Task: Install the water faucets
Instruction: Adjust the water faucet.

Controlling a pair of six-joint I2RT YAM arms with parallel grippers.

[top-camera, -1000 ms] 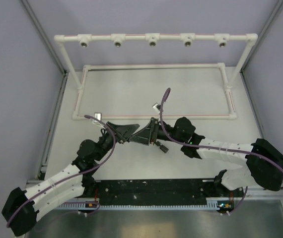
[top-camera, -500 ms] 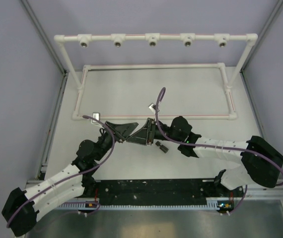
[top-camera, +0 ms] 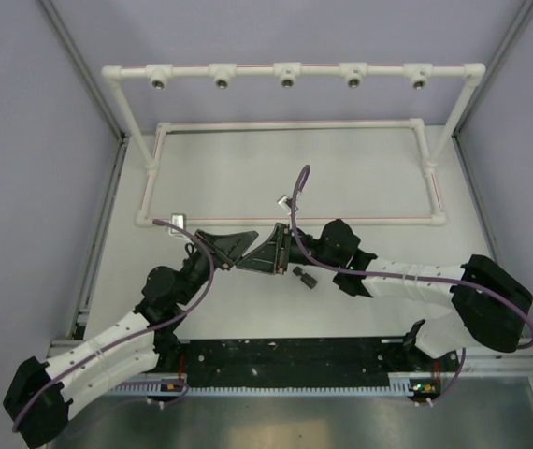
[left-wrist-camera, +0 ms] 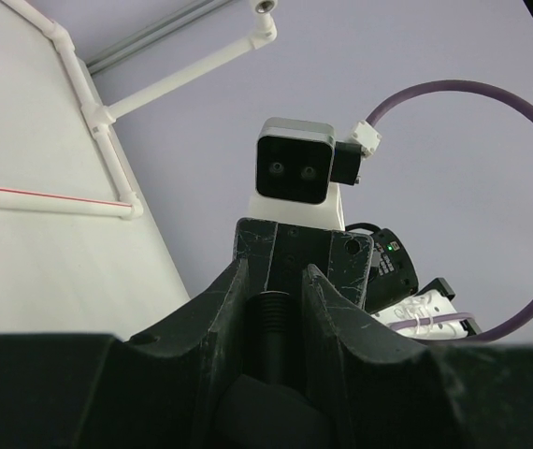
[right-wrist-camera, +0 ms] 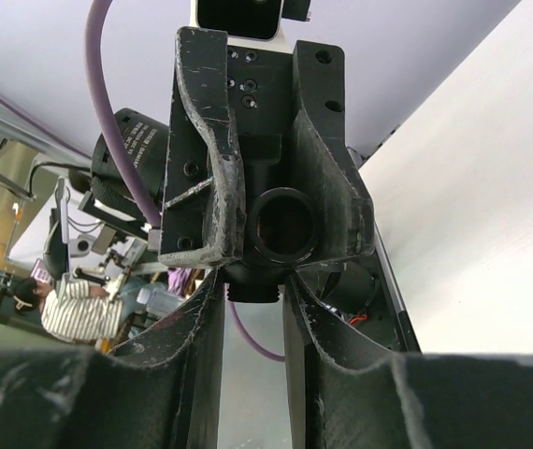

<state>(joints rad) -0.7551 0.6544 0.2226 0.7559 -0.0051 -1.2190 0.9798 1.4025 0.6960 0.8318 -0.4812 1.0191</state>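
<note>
My left gripper (top-camera: 238,251) (left-wrist-camera: 274,281) is shut on a black water faucet (left-wrist-camera: 271,327), whose threaded stem shows between the jaws. In the right wrist view the same faucet (right-wrist-camera: 285,224) faces me with its round hollow end, its threaded stub hanging below. My right gripper (top-camera: 255,258) (right-wrist-camera: 252,288) meets the left one tip to tip, its jaws narrowly open on either side of that stub. A second small black faucet (top-camera: 304,276) lies on the table just right of the grippers.
The white pipe frame (top-camera: 248,71) stands at the back with several metal-ringed sockets (top-camera: 287,81) along its top bar. Its rectangular base (top-camera: 285,124) lies on the table behind the grippers. Purple cables (top-camera: 296,201) loop off both wrists.
The right gripper has slid left up to the left gripper, and its jaws have narrowed around the held faucet's stub. The left gripper has barely moved.
</note>
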